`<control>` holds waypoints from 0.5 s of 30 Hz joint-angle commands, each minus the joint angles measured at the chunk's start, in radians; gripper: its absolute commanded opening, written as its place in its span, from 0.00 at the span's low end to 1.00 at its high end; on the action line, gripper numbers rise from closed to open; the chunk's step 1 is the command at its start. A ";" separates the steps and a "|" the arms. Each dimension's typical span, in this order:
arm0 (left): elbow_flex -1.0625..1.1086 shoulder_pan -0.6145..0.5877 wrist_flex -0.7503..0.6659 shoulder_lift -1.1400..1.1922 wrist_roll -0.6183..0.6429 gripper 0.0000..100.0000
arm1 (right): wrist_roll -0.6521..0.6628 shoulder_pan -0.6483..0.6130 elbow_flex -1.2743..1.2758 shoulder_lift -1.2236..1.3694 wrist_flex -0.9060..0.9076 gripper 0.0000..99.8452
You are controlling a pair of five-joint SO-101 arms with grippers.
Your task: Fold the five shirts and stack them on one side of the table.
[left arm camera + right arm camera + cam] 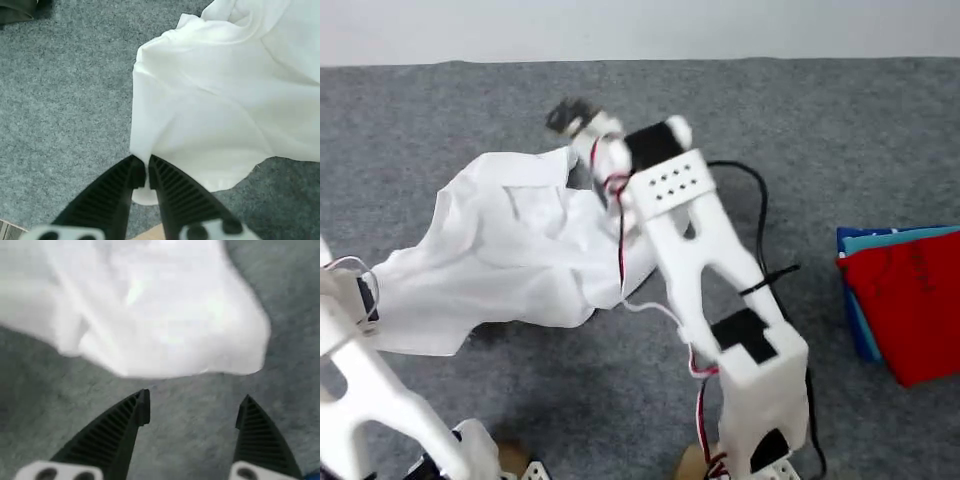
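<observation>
A white shirt [520, 250] lies crumpled and unfolded on the left half of the bench [820, 130]. Its cloth is bunched into soft ridges, and one corner stretches out towards the near left edge. The left tool [141, 171] has its dark ribbed fingers [117, 185] pressed together on the hem at that corner, pinching the cloth. The right tool [195, 407] is spread wide just beside the shirt's far right edge, holding nothing, with grey surface showing in the gap. At the right edge of the bench, well apart from the white shirt, a folded red shirt [910, 300] sits on top of folded blue cloth [853, 310]. The bench is covered in grey, carpet-like fabric. A plain pale wall [640, 30] runs behind it.
</observation>
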 commanded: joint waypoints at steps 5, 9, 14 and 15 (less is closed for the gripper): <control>-0.007 0.018 -0.017 -0.023 -0.005 0.00 | -0.017 -0.099 0.275 -0.104 -0.027 0.29; -0.005 0.071 -0.014 -0.023 0.002 0.00 | -0.017 -0.113 0.307 -0.041 -0.124 0.29; -0.005 0.101 -0.017 -0.025 0.041 0.00 | -0.011 -0.120 0.305 0.097 -0.282 0.29; -0.005 0.101 -0.017 -0.025 0.041 0.00 | -0.008 -0.116 0.304 0.125 -0.325 0.28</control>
